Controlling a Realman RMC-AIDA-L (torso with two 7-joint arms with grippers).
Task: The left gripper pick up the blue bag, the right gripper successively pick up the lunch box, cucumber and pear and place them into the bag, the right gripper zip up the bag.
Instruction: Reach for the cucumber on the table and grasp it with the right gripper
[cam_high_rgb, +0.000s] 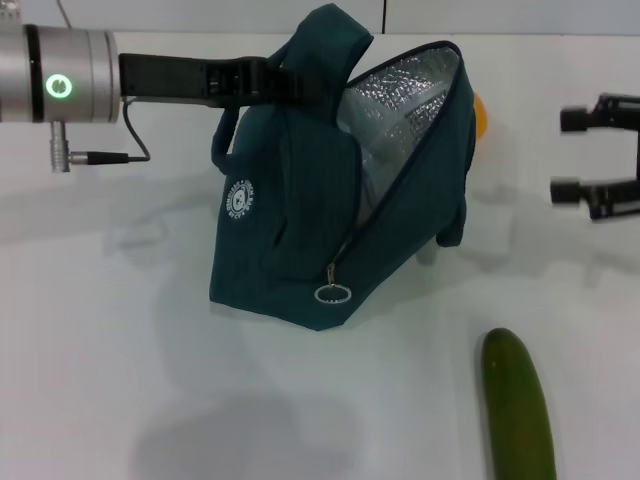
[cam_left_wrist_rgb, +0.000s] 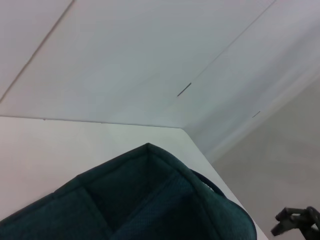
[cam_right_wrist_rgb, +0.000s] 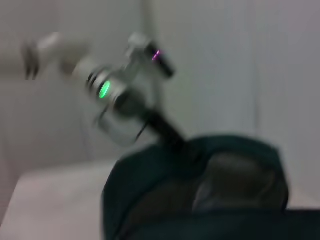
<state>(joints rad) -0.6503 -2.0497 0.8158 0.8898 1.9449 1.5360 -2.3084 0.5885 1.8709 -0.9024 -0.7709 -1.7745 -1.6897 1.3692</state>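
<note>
I see the dark teal fabric bag with silver foil lining (cam_high_rgb: 300, 215) standing on the white surface (cam_high_rgb: 120, 330), mouth unzipped and gaping. My left gripper (cam_high_rgb: 275, 80) is clamped on the bag's upper edge. My right gripper (cam_high_rgb: 572, 152) hangs beside the bag, fingers spread, holding nothing. A long green cucumber (cam_high_rgb: 518, 405) lies near the bag's front; something small and orange (cam_high_rgb: 481, 117) peeks behind it.
</note>
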